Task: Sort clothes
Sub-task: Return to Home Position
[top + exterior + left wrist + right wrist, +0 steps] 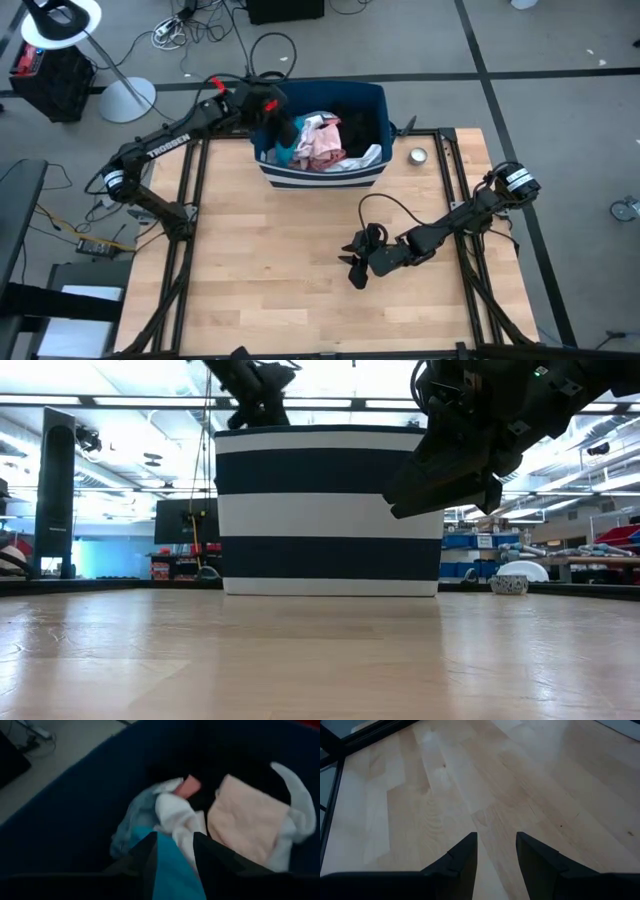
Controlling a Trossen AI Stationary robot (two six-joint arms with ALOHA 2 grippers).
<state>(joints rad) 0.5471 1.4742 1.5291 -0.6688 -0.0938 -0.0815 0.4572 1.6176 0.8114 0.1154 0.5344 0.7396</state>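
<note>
Striped bin and small tin on a wood table, with floor clutter around it

A dark blue bin (320, 178) with white stripes stands at the far edge of the pale wood table (280, 280), about midway along it. A small round metal tin (418, 155) sits on the wood near the bin, to its right in the high view and not touching it. On the grey floor past the table's far left corner are a white stand with a round base (127, 99), a black box (45, 72) and loose cables (185, 28).
</note>
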